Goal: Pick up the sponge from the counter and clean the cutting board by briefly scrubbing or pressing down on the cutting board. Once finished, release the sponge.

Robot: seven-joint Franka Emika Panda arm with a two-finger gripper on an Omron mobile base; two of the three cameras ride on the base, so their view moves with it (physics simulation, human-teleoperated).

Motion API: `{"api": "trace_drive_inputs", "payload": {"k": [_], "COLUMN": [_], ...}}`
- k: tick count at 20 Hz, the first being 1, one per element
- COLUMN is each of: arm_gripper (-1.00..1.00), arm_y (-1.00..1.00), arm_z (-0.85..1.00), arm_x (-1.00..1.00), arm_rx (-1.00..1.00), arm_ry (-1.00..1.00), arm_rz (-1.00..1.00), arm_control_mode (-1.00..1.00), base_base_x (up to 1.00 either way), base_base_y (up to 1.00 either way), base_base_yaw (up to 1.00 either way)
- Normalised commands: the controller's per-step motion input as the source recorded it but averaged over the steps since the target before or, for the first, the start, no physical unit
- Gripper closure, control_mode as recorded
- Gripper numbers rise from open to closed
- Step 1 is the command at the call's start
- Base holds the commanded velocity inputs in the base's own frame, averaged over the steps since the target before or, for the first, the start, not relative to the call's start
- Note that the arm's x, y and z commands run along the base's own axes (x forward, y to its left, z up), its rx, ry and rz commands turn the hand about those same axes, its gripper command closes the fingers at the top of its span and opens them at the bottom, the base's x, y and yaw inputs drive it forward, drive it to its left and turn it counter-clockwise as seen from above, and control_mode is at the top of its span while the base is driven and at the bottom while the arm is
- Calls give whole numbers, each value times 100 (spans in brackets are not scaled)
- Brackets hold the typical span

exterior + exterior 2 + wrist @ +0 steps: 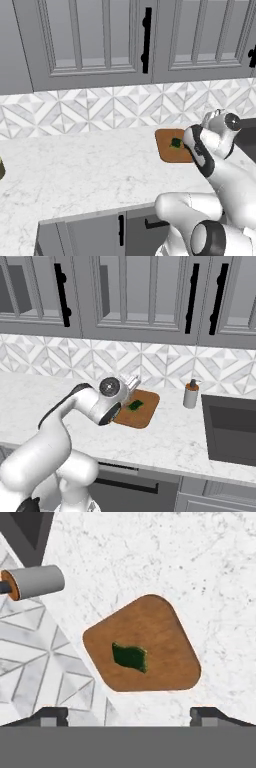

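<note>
Hovering above the cutting board [165,642], the open, empty fingers [54,714] should descend straight, straddle the sponge [129,657] lying there, then close squarely.

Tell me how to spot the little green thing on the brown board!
Find the white marble-look counter below the grey cabinets, then the reddish-brown wooden cutting board left of the grey soap bottle. The small dark green sponge lies flat on that board, the only green thing there, much smaller than the board.
</note>
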Motion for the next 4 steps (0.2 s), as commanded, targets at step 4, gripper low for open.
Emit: {"api": "trace_drive_inputs", "payload": {"k": [4], "arm_gripper": [-100], "arm_y": [35], "arm_z": [100], "arm_x": [-71], "arm_rx": [32], "arm_ry": [-9], "arm_rz": [0], "arm_control_mode": [-100], "base_base_x": [0], "base_base_y": [0], "base_base_yaw": [0]}}
